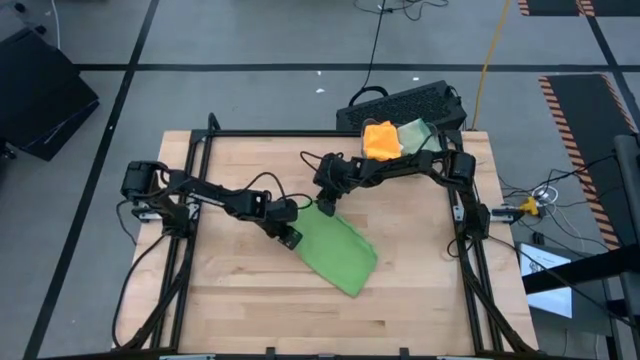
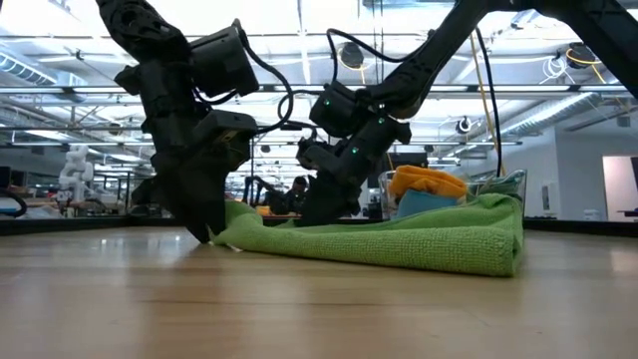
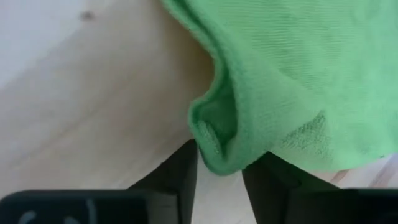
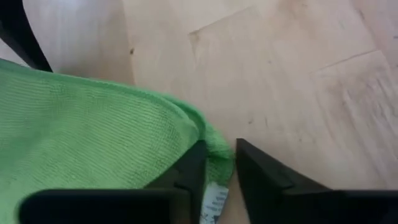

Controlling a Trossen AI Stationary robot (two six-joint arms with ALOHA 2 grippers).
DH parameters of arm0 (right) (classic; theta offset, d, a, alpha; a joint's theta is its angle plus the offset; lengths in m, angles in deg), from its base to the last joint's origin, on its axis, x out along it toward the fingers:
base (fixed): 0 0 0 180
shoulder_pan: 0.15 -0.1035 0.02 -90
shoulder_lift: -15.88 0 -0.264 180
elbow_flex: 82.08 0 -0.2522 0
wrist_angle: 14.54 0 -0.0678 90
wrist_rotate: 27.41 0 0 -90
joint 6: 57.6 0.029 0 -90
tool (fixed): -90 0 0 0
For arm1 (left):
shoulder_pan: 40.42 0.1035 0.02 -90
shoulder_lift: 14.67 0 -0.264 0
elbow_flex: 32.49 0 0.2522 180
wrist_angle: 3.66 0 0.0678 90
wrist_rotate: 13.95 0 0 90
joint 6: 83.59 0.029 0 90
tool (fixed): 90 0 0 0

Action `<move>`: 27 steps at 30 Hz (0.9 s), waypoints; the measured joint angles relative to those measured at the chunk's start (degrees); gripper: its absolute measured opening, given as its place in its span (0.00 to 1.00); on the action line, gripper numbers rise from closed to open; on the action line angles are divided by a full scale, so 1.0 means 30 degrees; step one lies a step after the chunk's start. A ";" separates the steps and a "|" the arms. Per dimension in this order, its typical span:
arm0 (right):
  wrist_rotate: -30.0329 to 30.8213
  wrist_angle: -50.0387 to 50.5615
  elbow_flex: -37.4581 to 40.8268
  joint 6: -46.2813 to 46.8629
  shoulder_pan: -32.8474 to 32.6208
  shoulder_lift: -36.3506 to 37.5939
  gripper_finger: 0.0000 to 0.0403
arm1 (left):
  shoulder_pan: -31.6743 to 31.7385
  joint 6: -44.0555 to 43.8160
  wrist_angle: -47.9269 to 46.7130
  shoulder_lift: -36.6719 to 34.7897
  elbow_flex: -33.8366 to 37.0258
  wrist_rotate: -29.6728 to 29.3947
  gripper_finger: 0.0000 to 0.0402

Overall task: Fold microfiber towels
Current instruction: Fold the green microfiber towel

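- The left gripper [image 3: 219,167], its jaws apart around a corner of the lime green towel [image 1: 336,249] at frame centre, may drop the fold;
- The right gripper [image 4: 219,163] pinches the tagged corner only thinly; it could slip out.

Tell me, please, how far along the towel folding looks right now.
Done: the lime green towel lies doubled over on the table. In hand: the left gripper and the right gripper each have a corner of it between their fingers. Left: the orange towel and a pale green one sit bunched at the back edge.
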 joint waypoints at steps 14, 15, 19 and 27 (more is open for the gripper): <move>-0.3706 0.0422 0.0175 0.0477 0.1059 -0.0059 0.01 | 0.0679 -0.2963 -0.3469 -0.4741 0.0164 0.1895 0.37; -0.3867 0.0479 0.0175 0.0672 0.1166 -0.0067 0.02 | 0.0679 -0.3632 -0.3363 -0.4796 0.0275 0.1711 0.37; -0.4662 0.0638 0.0185 0.1694 0.1594 -0.0008 0.09 | 0.0292 -0.5913 -0.3375 -0.4865 0.0815 0.1495 0.37; -0.4488 0.0372 0.0199 0.3424 0.2345 0.1337 0.30 | -0.2406 -0.8787 -0.1690 -0.4865 0.1644 0.0807 0.37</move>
